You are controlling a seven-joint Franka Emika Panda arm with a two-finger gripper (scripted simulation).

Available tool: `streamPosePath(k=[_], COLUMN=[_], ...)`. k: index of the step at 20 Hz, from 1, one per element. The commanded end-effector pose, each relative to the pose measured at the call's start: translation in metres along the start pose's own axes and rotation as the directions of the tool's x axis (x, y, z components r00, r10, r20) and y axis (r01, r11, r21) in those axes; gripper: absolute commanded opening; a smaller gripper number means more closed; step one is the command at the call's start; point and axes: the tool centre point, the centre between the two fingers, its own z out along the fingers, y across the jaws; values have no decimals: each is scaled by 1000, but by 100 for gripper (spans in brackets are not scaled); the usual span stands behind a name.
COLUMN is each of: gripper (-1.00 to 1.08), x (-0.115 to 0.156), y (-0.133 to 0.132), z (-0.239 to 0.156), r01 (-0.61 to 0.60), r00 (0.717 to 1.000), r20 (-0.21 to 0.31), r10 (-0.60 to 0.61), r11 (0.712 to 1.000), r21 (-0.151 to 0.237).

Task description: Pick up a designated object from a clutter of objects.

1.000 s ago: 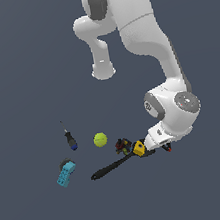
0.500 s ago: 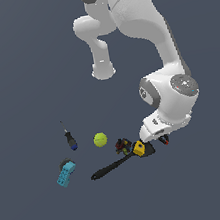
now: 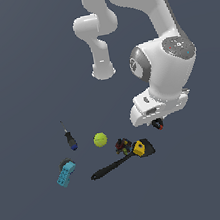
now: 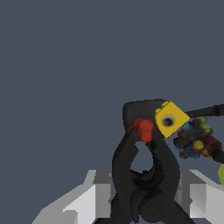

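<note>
Small black spring clamp with red-orange tips (image 4: pixel 142 175) gripped between the grey fingers (image 4: pixel 98 192) of the hand (image 4: pixel 144 197) in the wrist view, tips pointing away from the camera, handles down by the palm. In the exterior view, hand (image 3: pixel 157 123) right of centre under the white arm (image 3: pixel 165 67), only a dark bit with a red tip showing beneath it, raised off the dark grey worktop (image 3: pixel 19 71). Below and left: long black spatula with a yellow piece (image 3: pixel 121 161), dark multicoloured lump (image 3: pixel 122 145) touching it, yellow-green ball (image 3: pixel 100 140) just beside. Farther left, blue-handled screwdriver (image 3: pixel 70 139) and cyan block (image 3: pixel 66 173), well apart from the hand. Yellow piece (image 4: pixel 169 119) and lump (image 4: pixel 197 140) also visible past the clamp's tips in the wrist view.
</note>
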Motion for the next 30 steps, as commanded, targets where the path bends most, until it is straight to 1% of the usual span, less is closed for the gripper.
streamPosePath(k=[1, 12, 18, 24, 30], gripper=[-100, -100, -100, -100, -100], x=[-9, -47, -64, -74, -78], y=[7, 43, 60, 72, 78], z=[-25, -146, -203, -242, -261], r01=[0, 1, 1, 0, 0], r00=[1000, 1000, 1000, 1000, 1000], r20=[0, 0, 0, 0, 1], r10=[0, -1, -1, 0, 0], r11=[1000, 1000, 1000, 1000, 1000], r21=[0, 3, 3, 3, 2])
